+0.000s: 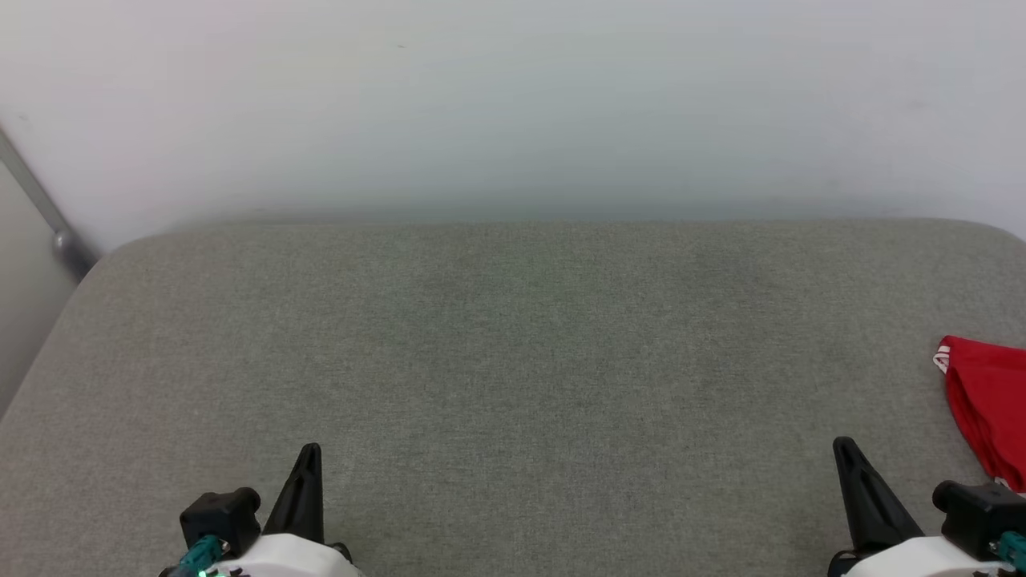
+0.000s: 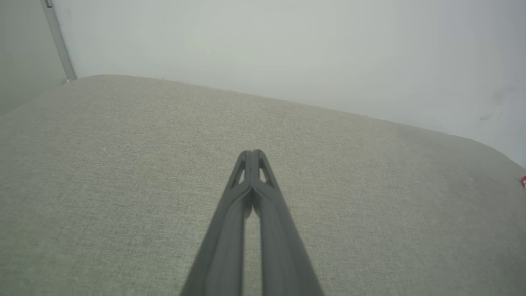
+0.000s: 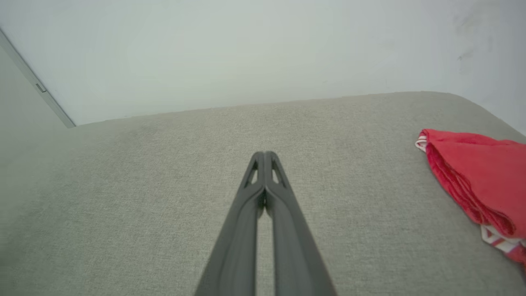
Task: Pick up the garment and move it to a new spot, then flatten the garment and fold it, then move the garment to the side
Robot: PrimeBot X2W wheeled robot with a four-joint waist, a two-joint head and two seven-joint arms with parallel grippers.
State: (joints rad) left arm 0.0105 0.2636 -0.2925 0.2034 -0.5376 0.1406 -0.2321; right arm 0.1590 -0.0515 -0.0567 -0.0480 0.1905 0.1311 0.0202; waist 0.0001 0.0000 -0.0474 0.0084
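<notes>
Wall (image 1: 513, 104): pale and plain, rising behind the surface's far edge.
Surface (image 1: 513, 361): grey woven fabric with rounded far corners; a wide open stretch lies between the grippers.
Garment (image 1: 990, 409): red, folded, white striped trim at its edge; lies at the surface's right edge, near the right gripper but apart from it.
Left gripper (image 1: 311, 450): fingers pressed together, holding nothing, at the near left.
Right gripper (image 1: 842, 443): fingers pressed together, holding nothing.
Rail (image 1: 48, 212): grey metal, slanting by the far left corner.
</notes>
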